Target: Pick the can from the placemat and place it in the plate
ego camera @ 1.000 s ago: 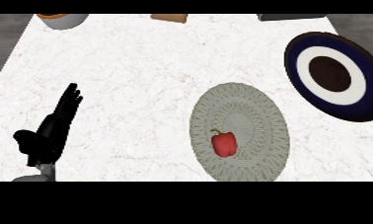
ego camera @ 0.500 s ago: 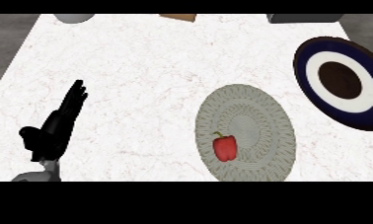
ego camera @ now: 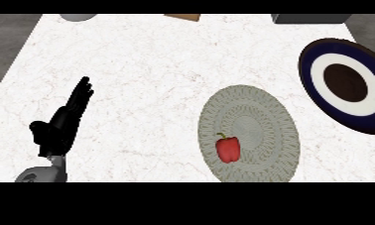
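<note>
White, faintly veined table (ego camera: 147, 60) across the whole head view, seen from steeply above. Carries a round grey woven placemat (ego camera: 256, 102) low and right of centre, its lower rim reaching the bottom of the scene. Holds on that placemat, in its lower left part, a red pepper (ego camera: 227, 149) with a short green stem pointing up and left; lies there alone, well apart from any hand. Shows at the right edge a plate (ego camera: 316, 78) with a dark blue rim, a white ring and a brown centre, cut off by the frame, close to the placemat's upper right but not touching it. Shows at lower left the black left hand (ego camera: 62, 122) above its grey forearm, fingers straight and together pointing up the table, thumb out to the side, holding nothing. Along the far edge, only partly in view: a grey rounded object (ego camera: 77, 17), a brown piece (ego camera: 183, 17) and a dark grey block (ego camera: 307, 18)
</note>
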### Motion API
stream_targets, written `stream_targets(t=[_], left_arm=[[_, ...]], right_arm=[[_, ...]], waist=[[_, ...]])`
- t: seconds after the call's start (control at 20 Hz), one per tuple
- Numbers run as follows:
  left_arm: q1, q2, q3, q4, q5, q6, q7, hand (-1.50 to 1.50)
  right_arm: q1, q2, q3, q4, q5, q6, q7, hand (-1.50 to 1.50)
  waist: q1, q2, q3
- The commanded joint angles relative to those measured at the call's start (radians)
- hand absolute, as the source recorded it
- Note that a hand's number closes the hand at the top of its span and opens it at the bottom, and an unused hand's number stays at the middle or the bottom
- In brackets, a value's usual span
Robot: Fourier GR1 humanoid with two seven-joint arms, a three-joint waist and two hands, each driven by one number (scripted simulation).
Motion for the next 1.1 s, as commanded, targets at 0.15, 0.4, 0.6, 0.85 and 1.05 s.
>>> stream_targets(t=[0.15, 0.4, 0.6, 0.85, 1.05], left_arm=[[0.011, 0.0, 0.019, 0.08, -0.022, -0.019, -0.1, 0.0], [-0.02, -0.002, 0.022, 0.023, -0.012, -0.024, -0.017, 0.0], [0.021, -0.032, -0.017, -0.082, -0.033, 0.002, 0.05, 0.0], [-0.017, 0.002, 0.035, 0.087, -0.024, -0.059, -0.068, 0.0], [-0.029, 0.005, 0.039, 0.025, -0.013, -0.047, -0.02, 0.0]], right_arm=[[-0.127, 0.034, 0.14, -0.115, 0.07, -0.009, 0.165, 1.5], [-0.262, 0.032, 0.208, -0.08, 0.094, 0.007, 0.244, 1.5], [-0.398, 0.038, 0.277, 0.029, 0.154, -0.034, 0.229, 1.5], [-0.547, 0.077, 0.35, 0.133, 0.218, -0.079, 0.275, 1.5], [-0.616, 0.207, 0.311, 0.147, 0.147, -0.154, 0.34, 1.5]], waist=[[0.008, 0.002, -0.001], [0.008, 0.001, 0.0], [0.019, 0.001, 0.001], [0.013, 0.003, 0.0], [0.02, 0.003, 0.001]])
